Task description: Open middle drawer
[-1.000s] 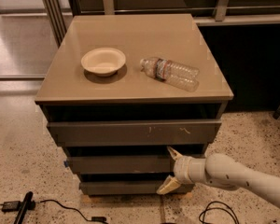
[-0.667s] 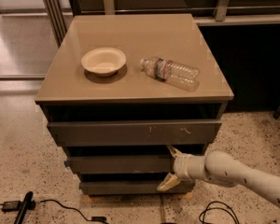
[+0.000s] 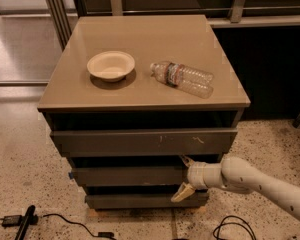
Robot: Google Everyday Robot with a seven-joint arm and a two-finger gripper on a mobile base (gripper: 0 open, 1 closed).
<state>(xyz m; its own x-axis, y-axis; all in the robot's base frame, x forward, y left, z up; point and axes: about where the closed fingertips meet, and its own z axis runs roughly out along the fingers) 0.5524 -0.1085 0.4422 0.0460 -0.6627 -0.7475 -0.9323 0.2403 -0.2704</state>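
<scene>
The middle drawer [image 3: 130,175] is a plain dark grey front of mid width, below the wide scratched top drawer [image 3: 140,142] and above the narrow bottom drawer [image 3: 140,200]. My gripper [image 3: 184,176] sits at the right end of the middle drawer's front, reaching in from the right on a white arm [image 3: 255,181]. Its two pale fingers are spread, one at the drawer's top edge, one near its lower edge. The drawer front stands nearly flush with the cabinet.
On the tan cabinet top [image 3: 140,34] sit a cream paper bowl [image 3: 111,65] and a clear plastic bottle [image 3: 182,78] lying on its side. Black cables [image 3: 65,221] lie on the speckled floor in front. Dark shelving stands behind and to the right.
The gripper has shifted very slightly at the drawer's right end. The drawer front has not visibly moved.
</scene>
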